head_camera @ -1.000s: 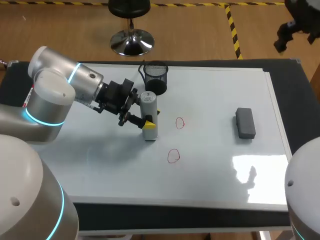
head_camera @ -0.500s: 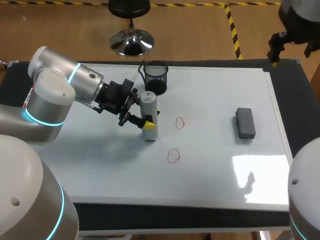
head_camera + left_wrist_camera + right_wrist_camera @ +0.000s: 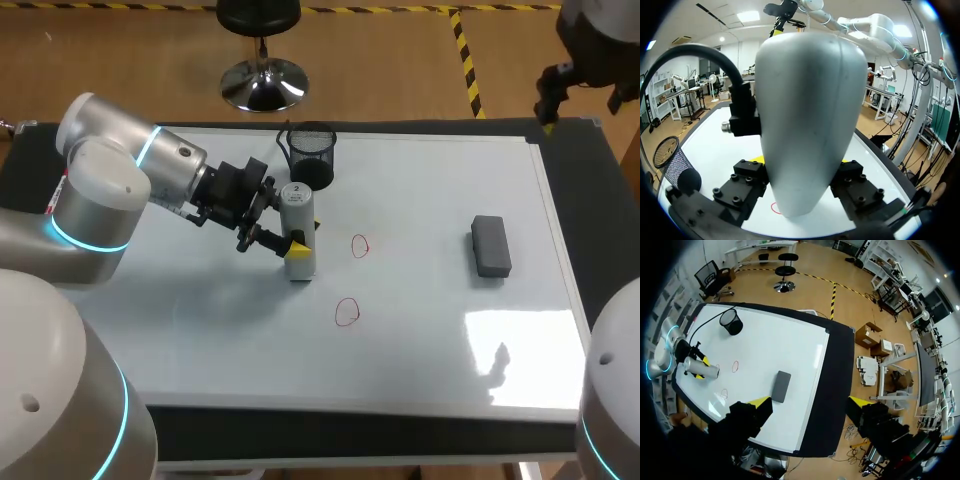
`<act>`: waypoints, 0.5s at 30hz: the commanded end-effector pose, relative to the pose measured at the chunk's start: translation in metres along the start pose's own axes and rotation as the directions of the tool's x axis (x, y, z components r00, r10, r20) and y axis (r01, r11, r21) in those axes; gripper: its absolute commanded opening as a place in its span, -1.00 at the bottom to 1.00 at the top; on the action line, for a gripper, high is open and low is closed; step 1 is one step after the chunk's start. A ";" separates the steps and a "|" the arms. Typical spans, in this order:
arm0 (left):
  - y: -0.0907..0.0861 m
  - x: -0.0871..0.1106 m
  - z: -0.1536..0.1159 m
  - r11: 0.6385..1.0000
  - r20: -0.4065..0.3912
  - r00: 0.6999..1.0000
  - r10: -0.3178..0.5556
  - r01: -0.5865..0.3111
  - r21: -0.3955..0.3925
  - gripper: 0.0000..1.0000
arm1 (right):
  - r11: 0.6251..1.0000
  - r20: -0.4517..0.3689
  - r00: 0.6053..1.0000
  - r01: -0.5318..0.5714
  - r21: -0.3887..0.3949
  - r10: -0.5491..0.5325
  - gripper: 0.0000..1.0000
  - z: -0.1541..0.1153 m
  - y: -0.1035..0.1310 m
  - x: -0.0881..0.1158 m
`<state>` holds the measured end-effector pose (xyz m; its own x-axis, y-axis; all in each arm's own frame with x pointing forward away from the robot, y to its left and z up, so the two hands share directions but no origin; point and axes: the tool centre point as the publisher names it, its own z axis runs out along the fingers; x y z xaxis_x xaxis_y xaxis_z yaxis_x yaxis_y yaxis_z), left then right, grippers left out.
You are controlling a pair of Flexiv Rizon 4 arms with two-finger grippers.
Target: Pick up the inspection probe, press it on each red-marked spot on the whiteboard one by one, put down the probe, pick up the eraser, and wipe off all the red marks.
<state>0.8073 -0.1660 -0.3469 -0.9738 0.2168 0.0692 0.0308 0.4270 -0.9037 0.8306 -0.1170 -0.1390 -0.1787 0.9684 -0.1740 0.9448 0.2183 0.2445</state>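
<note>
Head view shows the left hand [image 3: 305, 236] closed on the probe [image 3: 294, 203], its yellow-tipped fingers clamping the lower part of the pale grey cylinder from two sides. The probe stands upright over the left half of the whiteboard [image 3: 430, 190]; whether its foot touches the surface I cannot tell. Just behind it, near the far edge of the board, sits a black mesh cup [image 3: 311, 155]. A red ring [image 3: 360, 245] is drawn on the board just to the right of the probe, apart from it. A second red ring [image 3: 346, 312] lies nearer the robot. The dark grey eraser [image 3: 490, 246] lies flat on the right part of the board, well apart from both rings and from the probe. Left wrist view is filled by the probe's rounded body between the fingers, with part of a red ring on the board close by its foot and the mesh cup off to one side. The right hand [image 3: 809, 402] hangs high above the worktop [image 3: 836, 370], fingers spread wide, with the eraser on the board ahead of them.
</note>
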 end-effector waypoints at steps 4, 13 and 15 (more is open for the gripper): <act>0.012 0.003 0.006 1.000 0.001 1.000 0.000 0.000 0.003 -1.00 | 1.000 -0.004 1.000 -0.001 -0.003 0.001 1.00 0.002 -0.002 0.001; 0.012 0.003 0.006 1.000 0.001 1.000 0.000 0.000 0.003 -1.00 | 1.000 -0.062 0.998 0.007 0.012 -0.006 1.00 0.024 -0.015 0.021; 0.012 0.003 0.006 1.000 0.001 1.000 0.000 0.000 0.003 -1.00 | 1.000 -0.072 0.997 0.015 0.010 -0.014 1.00 0.025 -0.018 0.024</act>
<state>0.8074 -0.1660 -0.3470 -0.9737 0.2168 0.0692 0.0308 0.4269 -0.9038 0.8200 -0.1003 -0.1670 -0.2092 0.9717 -0.1096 0.9477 0.2291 0.2222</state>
